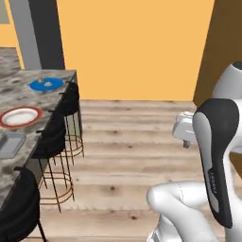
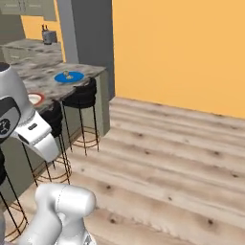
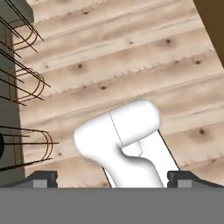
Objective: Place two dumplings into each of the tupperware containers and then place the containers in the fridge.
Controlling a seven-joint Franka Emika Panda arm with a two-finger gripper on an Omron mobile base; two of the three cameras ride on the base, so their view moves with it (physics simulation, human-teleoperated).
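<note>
One tupperware container (image 1: 9, 144), a shallow grey tray, lies on the marbled counter (image 1: 28, 94) at the left edge of the left base view. Farther back, small pale lumps that look like dumplings (image 1: 47, 83) (image 2: 68, 74) rest on a flat round blue thing (image 1: 54, 85) (image 2: 75, 77). My gripper (image 3: 112, 180) points down at the wooden floor, well right of the counter. It is open, its fingertips (image 3: 41, 178) far apart with nothing between them. The fridge is out of view.
A white plate with a red-orange rim (image 1: 20, 116) (image 2: 36, 99) sits between the tray and the blue thing. Black bar stools (image 1: 64, 106) (image 2: 82, 95) with wire legs line the counter's floor side. Open wooden floor (image 1: 132, 142) runs to an orange wall (image 2: 182, 48).
</note>
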